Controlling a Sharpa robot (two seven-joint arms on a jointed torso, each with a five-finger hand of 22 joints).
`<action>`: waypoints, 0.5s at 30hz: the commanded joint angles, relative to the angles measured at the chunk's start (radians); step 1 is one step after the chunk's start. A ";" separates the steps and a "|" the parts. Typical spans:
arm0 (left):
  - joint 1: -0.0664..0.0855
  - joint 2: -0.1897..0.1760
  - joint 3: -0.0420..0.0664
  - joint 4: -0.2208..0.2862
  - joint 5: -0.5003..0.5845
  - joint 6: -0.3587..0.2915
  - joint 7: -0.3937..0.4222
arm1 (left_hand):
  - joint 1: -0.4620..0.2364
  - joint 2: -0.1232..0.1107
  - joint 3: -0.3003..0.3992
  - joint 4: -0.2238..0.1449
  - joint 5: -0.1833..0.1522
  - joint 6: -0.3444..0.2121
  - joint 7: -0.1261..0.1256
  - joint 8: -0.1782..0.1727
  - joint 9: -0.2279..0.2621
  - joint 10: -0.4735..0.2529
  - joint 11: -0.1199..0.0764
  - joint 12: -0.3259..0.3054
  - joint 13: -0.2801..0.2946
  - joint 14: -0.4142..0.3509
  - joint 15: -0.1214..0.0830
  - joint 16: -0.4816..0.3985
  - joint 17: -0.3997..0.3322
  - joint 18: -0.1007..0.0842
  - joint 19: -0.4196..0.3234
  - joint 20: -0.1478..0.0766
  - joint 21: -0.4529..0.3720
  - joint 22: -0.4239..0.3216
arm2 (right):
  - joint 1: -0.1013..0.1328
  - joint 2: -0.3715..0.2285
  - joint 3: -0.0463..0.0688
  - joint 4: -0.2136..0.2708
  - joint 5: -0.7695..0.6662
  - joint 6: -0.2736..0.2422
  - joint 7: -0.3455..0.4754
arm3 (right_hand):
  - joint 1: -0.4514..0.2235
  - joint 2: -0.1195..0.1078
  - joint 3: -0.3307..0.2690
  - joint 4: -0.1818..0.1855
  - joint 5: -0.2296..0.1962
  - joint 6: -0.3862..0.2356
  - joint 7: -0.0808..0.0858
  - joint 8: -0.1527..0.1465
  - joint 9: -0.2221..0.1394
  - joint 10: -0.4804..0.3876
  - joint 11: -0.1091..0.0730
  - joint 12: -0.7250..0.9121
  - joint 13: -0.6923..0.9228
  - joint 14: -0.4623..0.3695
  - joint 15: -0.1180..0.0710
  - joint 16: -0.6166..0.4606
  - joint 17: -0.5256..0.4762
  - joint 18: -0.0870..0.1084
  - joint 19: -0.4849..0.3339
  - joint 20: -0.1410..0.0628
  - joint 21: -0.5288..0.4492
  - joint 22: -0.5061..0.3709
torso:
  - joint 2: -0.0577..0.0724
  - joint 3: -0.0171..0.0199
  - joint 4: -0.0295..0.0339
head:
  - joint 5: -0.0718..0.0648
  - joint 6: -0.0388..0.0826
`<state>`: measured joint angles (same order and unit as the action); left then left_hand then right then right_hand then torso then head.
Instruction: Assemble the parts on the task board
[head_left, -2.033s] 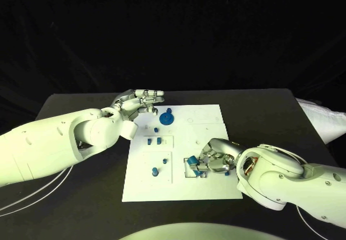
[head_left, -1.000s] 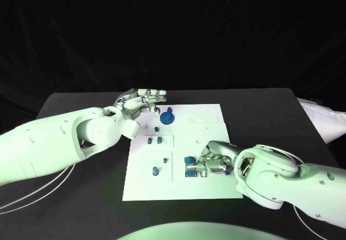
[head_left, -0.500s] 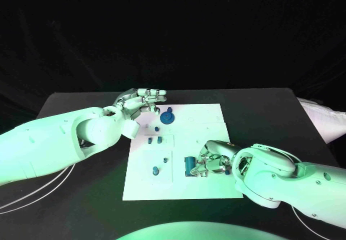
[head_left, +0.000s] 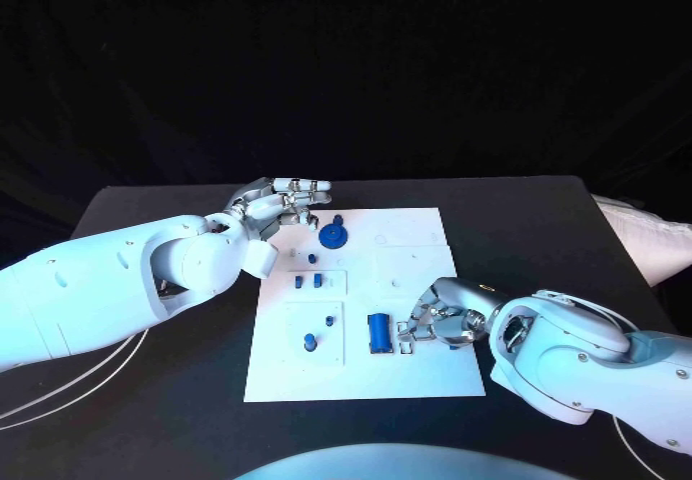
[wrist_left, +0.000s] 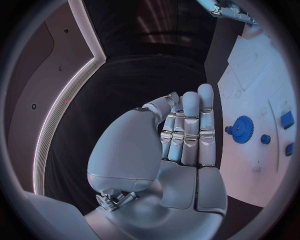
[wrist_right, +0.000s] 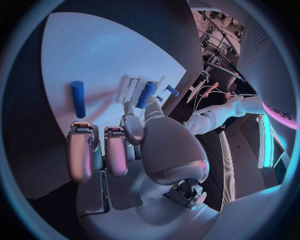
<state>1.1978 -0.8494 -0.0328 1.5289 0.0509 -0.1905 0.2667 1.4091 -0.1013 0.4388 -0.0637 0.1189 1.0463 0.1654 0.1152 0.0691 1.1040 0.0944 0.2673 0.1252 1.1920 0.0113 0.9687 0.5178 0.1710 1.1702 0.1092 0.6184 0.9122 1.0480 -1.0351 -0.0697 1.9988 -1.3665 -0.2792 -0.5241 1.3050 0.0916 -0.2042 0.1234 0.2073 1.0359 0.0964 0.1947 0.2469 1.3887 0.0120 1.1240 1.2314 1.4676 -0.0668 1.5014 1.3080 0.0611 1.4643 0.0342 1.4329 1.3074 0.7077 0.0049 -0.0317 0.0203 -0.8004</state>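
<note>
Flat white rectangular task board (head_left: 418, 375) part-filled – blue toothed gear (head_left: 333, 237) seated at far end, blue plastic cylinder (head_left: 379, 332) loose near right hand (head_left: 443, 322); both hands empty, fingers curled – left hand (head_left: 274, 207) at far-left corner.

Right hand (head_left: 444, 322) has released the blue cylinder (head_left: 379, 332).

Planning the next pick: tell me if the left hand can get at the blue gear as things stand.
Probably yes. The left hand hovers at the task board's far left corner with nothing in it, and the blue gear sits just beside it with bare board between them and no part in the way.
</note>
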 joint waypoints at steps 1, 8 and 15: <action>0.000 0.001 0.001 0.001 -0.003 0.019 0.003 | -0.010 0.002 -0.002 0.002 0.006 -0.005 0.003 0.006 -0.001 -0.007 0.001 0.007 0.002 -0.008 0.000 0.005 -0.001 0.011 -0.007 0.000 -0.005 0.000 | 0.009 -0.039 0.001 0.015 0.039 -0.058 0.032 | 0.000 -0.003 0.007 -0.003 0.008 -0.005 0.002 -0.006 -0.003 -0.014 0.002 -0.016 -0.005 0.079 0.008 0.006 0.133 -0.007 0.012 0.008 -0.002 0.008 | 0.000 -0.0005 -0.0020 | -0.006 0.002; 0.000 0.001 0.001 0.000 -0.004 0.022 0.002 | -0.010 0.002 -0.002 0.002 0.006 -0.005 0.003 0.006 -0.001 -0.007 0.001 0.007 0.002 -0.008 0.000 0.005 -0.001 0.011 -0.007 0.000 -0.005 0.000 | 0.020 -0.118 0.000 0.013 -0.044 -0.014 0.012 | 0.028 0.000 0.018 -0.021 0.060 0.001 0.004 -0.017 -0.011 -0.050 0.004 -0.096 -0.059 0.074 0.011 -0.005 0.112 -0.003 0.003 0.013 -0.012 -0.009 | 0.001 0.0010 -0.0019 | -0.017 0.002; 0.000 0.003 0.001 -0.002 -0.006 0.026 0.000 | -0.010 0.002 -0.002 0.002 0.006 -0.005 0.003 0.006 -0.001 -0.007 0.001 0.007 0.002 -0.008 0.000 0.005 -0.001 0.011 -0.007 0.000 -0.005 0.000 | 0.007 -0.127 -0.004 -0.007 -0.105 0.010 0.001 | 0.006 -0.005 0.006 -0.008 0.048 0.032 -0.004 -0.009 -0.006 -0.047 -0.001 -0.107 -0.067 0.072 0.008 -0.009 0.109 -0.003 0.001 0.013 -0.015 -0.012 | 0.001 0.0019 -0.0015 | -0.026 0.005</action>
<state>1.1978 -0.8485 -0.0328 1.5266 0.0500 -0.1872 0.2648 1.4091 -0.1013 0.4388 -0.0637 0.1189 1.0463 0.1654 0.1152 0.0691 1.1041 0.0944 0.2673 0.1250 1.1920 0.0113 0.9687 0.5179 0.1711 1.1702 0.1092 0.6184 0.9122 1.0591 -1.1642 -0.0727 1.9932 -1.4054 -0.2991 -0.5166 1.3226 0.0903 -0.1943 0.1135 0.2593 1.0607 0.0933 0.1841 0.2382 1.3445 0.0138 1.0236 1.1654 1.4646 -0.0625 1.4970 1.3078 0.0610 1.4643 0.0418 1.4233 1.2969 0.7084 0.0058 -0.0341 -0.0044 -0.7960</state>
